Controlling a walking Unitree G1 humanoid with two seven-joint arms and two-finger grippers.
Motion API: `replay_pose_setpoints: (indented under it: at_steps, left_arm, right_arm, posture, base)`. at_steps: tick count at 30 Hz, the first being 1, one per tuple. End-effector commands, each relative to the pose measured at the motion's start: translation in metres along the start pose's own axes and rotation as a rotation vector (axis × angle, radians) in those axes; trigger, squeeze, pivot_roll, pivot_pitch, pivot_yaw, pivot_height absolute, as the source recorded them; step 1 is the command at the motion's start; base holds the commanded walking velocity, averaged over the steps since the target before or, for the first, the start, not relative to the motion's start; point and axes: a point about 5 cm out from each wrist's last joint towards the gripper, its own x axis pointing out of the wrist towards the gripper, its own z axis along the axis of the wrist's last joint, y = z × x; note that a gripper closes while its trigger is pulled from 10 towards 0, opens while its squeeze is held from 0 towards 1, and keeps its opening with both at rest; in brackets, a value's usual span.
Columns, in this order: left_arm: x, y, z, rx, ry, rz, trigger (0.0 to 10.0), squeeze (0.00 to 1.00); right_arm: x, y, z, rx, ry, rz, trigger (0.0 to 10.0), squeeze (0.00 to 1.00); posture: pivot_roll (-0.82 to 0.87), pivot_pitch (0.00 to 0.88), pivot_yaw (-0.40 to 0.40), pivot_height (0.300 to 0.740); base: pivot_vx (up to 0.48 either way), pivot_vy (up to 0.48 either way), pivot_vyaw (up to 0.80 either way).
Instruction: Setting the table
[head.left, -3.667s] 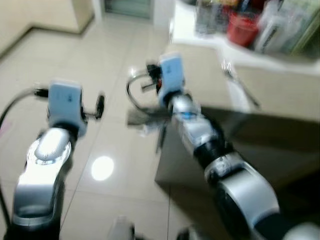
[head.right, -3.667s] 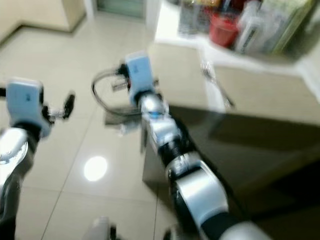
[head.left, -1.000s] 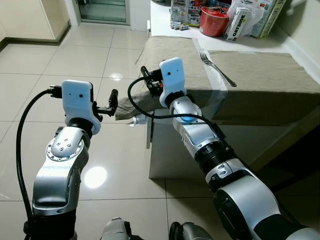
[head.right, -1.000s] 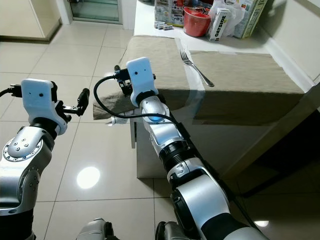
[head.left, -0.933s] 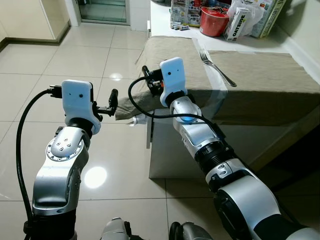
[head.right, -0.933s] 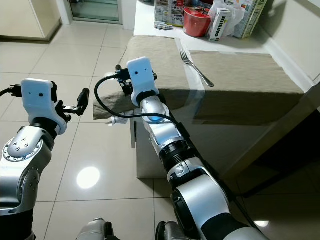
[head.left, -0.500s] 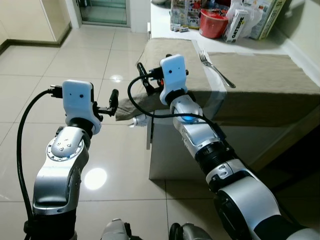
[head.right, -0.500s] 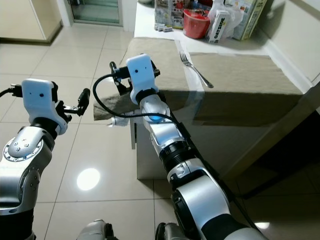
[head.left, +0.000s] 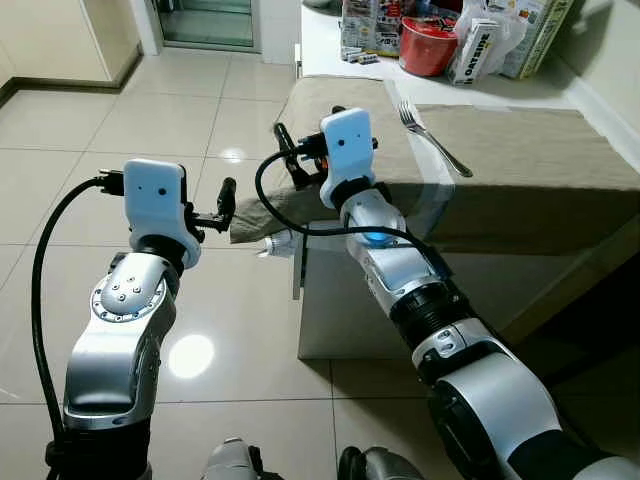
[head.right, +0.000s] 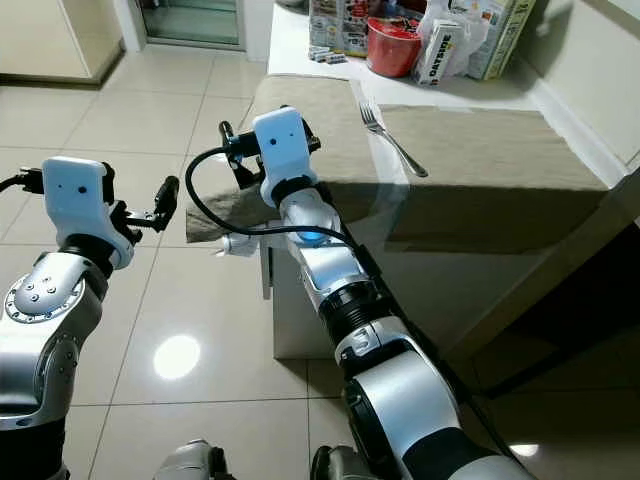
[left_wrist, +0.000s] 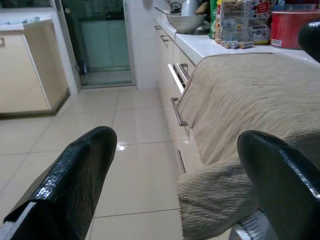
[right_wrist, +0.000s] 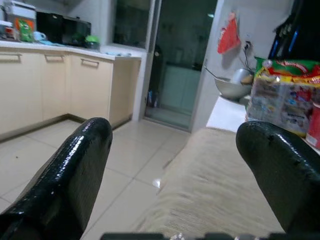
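Table covered by a tan cloth, its near-left corner draping off the edge. Open tile floor lies to the robot's left. Fork lies on the cloth toward the far side, well apart from both grippers. Right gripper sits at the cloth's left edge, fingers spread, empty. Left gripper is over the floor beside the hanging corner, fingers apart, empty. Red tub and boxes stand on the counter beyond.

The head views are showing sharp and bright. A ceiling light is glaring on the floor. The table is casting a dark shadow below. The right wrist view is looking dim, and the scene behind the fingers is blurring.
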Motion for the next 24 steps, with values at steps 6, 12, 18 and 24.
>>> replay_pose_setpoints:
  at_steps: [6, 12, 18, 24]
  left_arm:
    - [0.0019, -0.0031, -0.0005, 0.003, -0.001, -0.022, 10.0, 0.0]
    - [0.0024, -0.0035, 0.0, 0.012, -0.002, -0.021, 10.0, 0.0]
    - [0.0029, -0.0032, 0.0004, 0.02, -0.007, -0.018, 10.0, 0.0]
    - [0.0036, -0.0029, 0.0002, -0.001, -0.008, -0.004, 10.0, 0.0]
  right_arm:
    - [-0.0031, -0.0026, -0.0083, 0.05, 0.04, -0.015, 10.0, 0.0]
    - [-0.0031, -0.002, -0.0075, 0.061, 0.032, -0.018, 10.0, 0.0]
    - [-0.0031, -0.0014, -0.0038, 0.031, -0.003, -0.014, 10.0, 0.0]
    - [-0.0034, 0.0032, -0.0037, 0.0, -0.001, 0.016, 10.0, 0.0]
  posture:
    - [0.12, 0.044, -0.036, 0.74]
    - [0.12, 0.045, -0.033, 0.74]
    - [0.12, 0.052, -0.033, 0.74]
    - [0.12, 0.052, -0.033, 0.74]
  base:
    - [0.0, 0.0, -0.41]
    - [0.0, 0.0, -0.62]
    - [0.0, 0.0, -0.64]
    - [0.049, -0.063, 0.0]
